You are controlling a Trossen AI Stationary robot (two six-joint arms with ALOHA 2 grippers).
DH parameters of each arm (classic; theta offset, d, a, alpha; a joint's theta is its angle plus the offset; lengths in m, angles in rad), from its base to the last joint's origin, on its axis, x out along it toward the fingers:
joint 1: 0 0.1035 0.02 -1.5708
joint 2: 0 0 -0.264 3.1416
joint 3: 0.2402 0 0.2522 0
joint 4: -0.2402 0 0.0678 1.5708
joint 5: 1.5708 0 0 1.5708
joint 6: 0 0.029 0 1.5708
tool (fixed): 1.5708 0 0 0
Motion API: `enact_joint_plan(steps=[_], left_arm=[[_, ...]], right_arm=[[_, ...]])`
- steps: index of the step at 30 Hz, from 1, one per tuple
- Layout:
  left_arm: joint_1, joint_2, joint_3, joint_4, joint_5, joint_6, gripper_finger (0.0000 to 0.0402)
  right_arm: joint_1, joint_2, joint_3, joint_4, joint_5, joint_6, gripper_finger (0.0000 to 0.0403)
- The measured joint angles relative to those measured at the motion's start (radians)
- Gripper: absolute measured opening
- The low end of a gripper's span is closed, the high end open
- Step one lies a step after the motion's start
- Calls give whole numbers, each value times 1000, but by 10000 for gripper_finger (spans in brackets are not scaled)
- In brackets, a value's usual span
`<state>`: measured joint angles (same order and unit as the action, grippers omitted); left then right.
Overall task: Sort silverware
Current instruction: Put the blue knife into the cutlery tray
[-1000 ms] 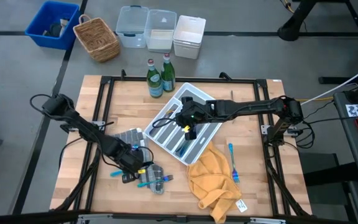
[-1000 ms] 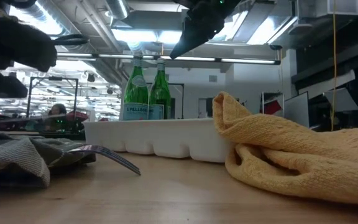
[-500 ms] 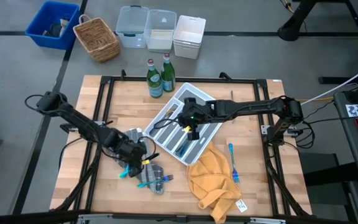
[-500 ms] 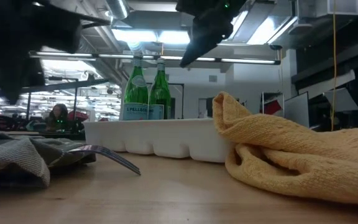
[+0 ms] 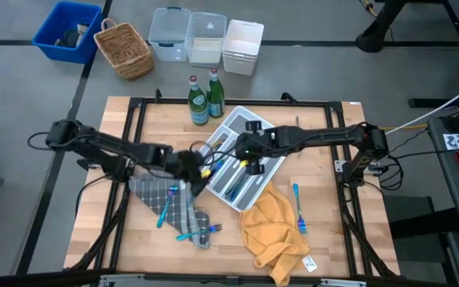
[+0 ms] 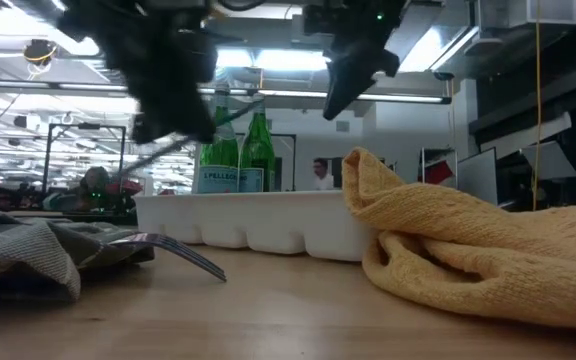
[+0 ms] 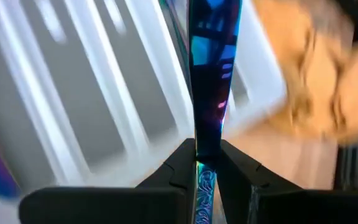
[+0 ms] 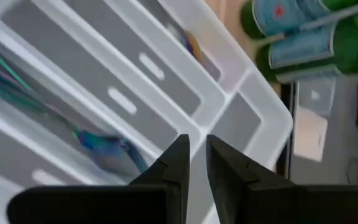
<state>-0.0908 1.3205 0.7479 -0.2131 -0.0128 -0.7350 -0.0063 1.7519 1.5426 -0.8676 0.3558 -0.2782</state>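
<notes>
your left gripper [image 7: 207, 163] is clamped on a glossy blue utensil [image 7: 213, 74] over the ribbed white tray [image 5: 271, 171]; right gripper [image 8: 193, 155] jaws nearly together, empty.

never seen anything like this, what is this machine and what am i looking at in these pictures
It is a robot with two dark arms working at a wooden table. One picture looks straight down, one looks level across the tabletop, and two come from cameras on the wrists. On the table lie a white divided tray, a yellow cloth, a grey checked cloth, two green bottles and blue metal utensils. The left gripper pinches a blue utensil at the tray's edge. The right gripper hovers over the tray, holding nothing.
</notes>
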Motion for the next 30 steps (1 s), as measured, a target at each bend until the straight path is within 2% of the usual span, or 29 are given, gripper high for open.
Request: enact_joint_plan(steps=[7,13,23,30], left_arm=[[173,3,0,150,-5,105,43],[260,5,1,210,-5,175,43],[243,130,-1,209,-1,193,43],[242,212,-1,227,-3,190,43]], right_arm=[[-1,0,71,-159,47,112,56],[-1,0,84,-239,53,222,56],[-30,0,84,-446,49,409,56],[-157,0,83,-603,45,560,56]])
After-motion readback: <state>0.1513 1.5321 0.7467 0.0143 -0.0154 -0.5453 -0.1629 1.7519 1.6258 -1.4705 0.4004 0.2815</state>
